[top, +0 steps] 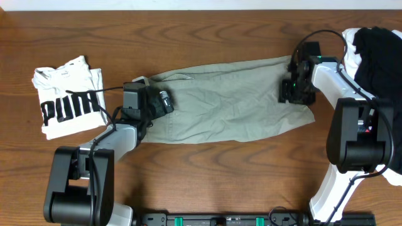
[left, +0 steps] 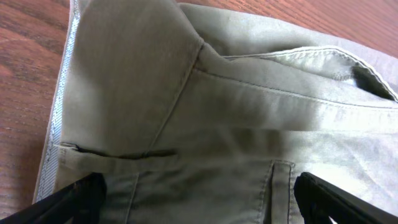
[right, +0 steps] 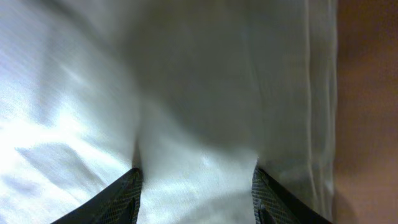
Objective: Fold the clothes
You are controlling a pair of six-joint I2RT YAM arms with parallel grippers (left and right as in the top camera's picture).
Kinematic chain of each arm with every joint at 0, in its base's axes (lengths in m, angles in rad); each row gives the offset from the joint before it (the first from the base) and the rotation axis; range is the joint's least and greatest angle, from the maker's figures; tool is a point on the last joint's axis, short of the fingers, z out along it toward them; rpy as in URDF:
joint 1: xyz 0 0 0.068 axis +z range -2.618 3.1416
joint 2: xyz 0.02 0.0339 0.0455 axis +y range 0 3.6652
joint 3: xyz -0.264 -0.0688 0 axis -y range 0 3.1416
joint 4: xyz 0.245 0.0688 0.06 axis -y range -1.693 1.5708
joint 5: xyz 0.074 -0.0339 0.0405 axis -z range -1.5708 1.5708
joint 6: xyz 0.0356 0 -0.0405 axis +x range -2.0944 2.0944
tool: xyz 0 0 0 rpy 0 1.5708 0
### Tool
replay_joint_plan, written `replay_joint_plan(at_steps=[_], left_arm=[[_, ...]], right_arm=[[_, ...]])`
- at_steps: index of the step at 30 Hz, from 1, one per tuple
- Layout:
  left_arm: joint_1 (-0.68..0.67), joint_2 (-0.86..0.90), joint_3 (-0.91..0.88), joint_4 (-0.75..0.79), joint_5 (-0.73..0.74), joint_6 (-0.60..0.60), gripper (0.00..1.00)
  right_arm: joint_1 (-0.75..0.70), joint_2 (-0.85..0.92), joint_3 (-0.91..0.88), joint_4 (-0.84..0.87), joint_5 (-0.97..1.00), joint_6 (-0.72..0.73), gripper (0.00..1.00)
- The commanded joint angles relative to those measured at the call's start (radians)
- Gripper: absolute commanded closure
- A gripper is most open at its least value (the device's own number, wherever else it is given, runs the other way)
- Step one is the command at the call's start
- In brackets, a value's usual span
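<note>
The khaki grey-green shorts (top: 226,100) lie flat and stretched left to right across the middle of the table, apparently folded lengthwise. My left gripper (top: 164,100) is over their left end, open, with its fingers wide apart (left: 199,202) above the waistband seams and a belt loop (left: 205,112). My right gripper (top: 290,91) is over the right end near the leg hem, open, with the pale cloth (right: 186,93) bulging between its fingers (right: 196,199). The hem edge and bare wood show at the right of that view.
A folded white T-shirt with black PUMA lettering (top: 66,97) lies at the left. A pile of black and white clothes (top: 377,50) sits at the back right corner. The wooden table (top: 220,176) extends in front of the shorts.
</note>
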Motion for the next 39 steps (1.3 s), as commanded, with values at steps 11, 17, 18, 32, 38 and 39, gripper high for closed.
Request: replay_joint_plan(at_steps=[11,17,18,32,38,39], left_arm=[[0.000,0.050,-0.007,-0.116,-0.025,0.050,0.01],[0.000,0.050,-0.007,-0.172,-0.032,0.053,0.01],[0.000,0.050,-0.007,-0.177,-0.032,0.058,0.01],[0.000,0.002,-0.007,-0.199,-0.031,0.057,0.02],[0.000,-0.141,-0.007,-0.238,-0.032,0.057,0.02],[0.000,-0.168,-0.007,-0.247,-0.032,0.057,0.02]], right_arm=[[-0.030,0.015,-0.004,-0.198,0.162,0.175,0.45],[-0.024,0.014,-0.006,-0.224,0.149,0.196,0.45],[-0.023,0.014,-0.006,-0.222,0.136,0.195,0.44],[-0.182,-0.001,-0.003,0.051,-0.384,-0.251,0.16],[-0.196,0.002,-0.003,0.077,-0.377,-0.259,0.15],[-0.196,0.002,-0.003,0.076,-0.377,-0.262,0.15]])
